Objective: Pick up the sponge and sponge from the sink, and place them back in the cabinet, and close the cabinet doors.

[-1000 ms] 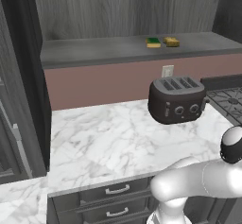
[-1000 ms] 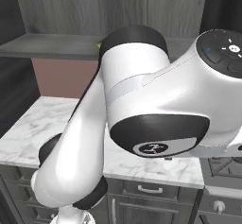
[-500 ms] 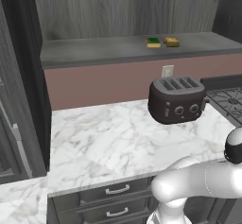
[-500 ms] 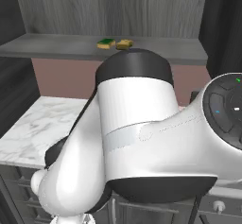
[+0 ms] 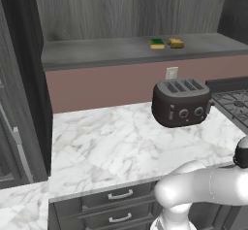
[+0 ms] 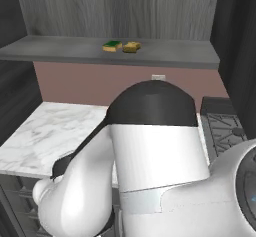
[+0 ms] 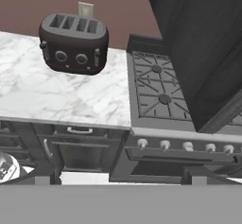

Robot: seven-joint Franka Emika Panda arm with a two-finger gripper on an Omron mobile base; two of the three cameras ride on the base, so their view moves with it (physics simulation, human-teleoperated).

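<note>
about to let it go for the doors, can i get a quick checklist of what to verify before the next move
1. Green sponge on the cabinet shelf: ok, it lies flat on it.
2. Tan sponge on the shelf: ok, just beside the green one.
3. Both sponges back from the shelf's front edge: ok in the right base view, green and tan.
4. Gripper free of any load: ok for open jaws; what is between them, cannot tell.
5. Cabinet doors closed: not ok, the shelf stands exposed.
6. Toaster clear of the doors' swing: cannot tell, it sits on the counter below.
</note>
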